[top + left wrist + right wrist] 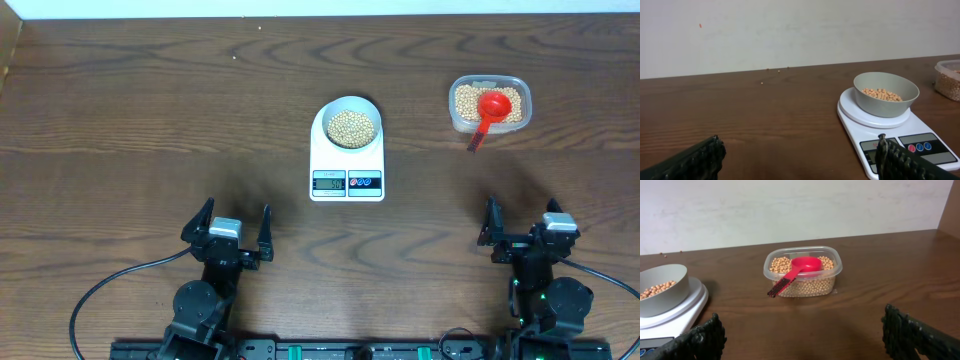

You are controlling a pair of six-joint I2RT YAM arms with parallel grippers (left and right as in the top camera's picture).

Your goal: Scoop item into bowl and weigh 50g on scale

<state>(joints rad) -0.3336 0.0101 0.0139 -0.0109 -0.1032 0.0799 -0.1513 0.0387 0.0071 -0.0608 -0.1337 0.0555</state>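
Note:
The white scale [347, 160] stands mid-table with the small bowl [350, 125] on its platform, and tan beans [351, 127] lie inside the bowl. In the left wrist view the bowl [886, 94] and scale [900, 137] sit to the right. My left gripper [238, 228] rests open near the front left, with nothing between its fingers. My right gripper [520, 222] is open too, at the front right, empty. In the right wrist view my gripper [802, 330] faces a clear tub [803, 272] of beans with a red scoop [797, 270] lying in it.
The clear tub [489, 104] with the red scoop [488, 112] stands at the back right, the scoop's handle sticking out over the front rim. A pale wall runs along the table's far edge. Bare wooden tabletop [150, 120] lies to the left.

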